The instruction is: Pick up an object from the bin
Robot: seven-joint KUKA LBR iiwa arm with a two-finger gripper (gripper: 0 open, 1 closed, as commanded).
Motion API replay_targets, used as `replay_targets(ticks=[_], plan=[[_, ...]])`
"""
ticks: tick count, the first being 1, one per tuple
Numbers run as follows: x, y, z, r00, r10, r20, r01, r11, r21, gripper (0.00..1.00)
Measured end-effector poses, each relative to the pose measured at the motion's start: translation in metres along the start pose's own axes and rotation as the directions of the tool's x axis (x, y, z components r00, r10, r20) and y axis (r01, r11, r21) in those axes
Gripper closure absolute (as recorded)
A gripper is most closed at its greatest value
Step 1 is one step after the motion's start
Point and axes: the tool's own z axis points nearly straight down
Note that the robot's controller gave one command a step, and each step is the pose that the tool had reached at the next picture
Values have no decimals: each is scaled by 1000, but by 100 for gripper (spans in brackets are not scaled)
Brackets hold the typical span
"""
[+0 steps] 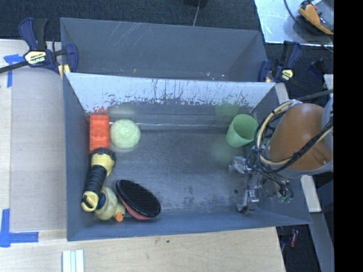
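My gripper (248,198) hangs low in the bin's front right corner, close to the right wall, with nothing seen in it. A light green cup (242,130) lies on its side against the back right, a short way beyond the gripper and apart from it. Across the bin floor, at the front left, a black oval brush with a red rim (138,199) lies flat.
Along the left wall lie an orange block (98,131), a pale green ball (125,135), a yellow and black handled tool (97,177) and a small yellowish toy (108,205). The arm's brown dome and cables hang over the bin's right rim.
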Motion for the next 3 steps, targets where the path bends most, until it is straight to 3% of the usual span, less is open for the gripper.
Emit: replay_targets(ticks=[1, 2, 3], plan=[[-138, -13, -52, 999, -34, 22, 34, 999, 5, 0], [-26, -37, -29, 1000, 29, -11, -29, 1000, -1, 0], [-139, -25, -16, 874, 484, 30, -484, 875, -9, 0]])
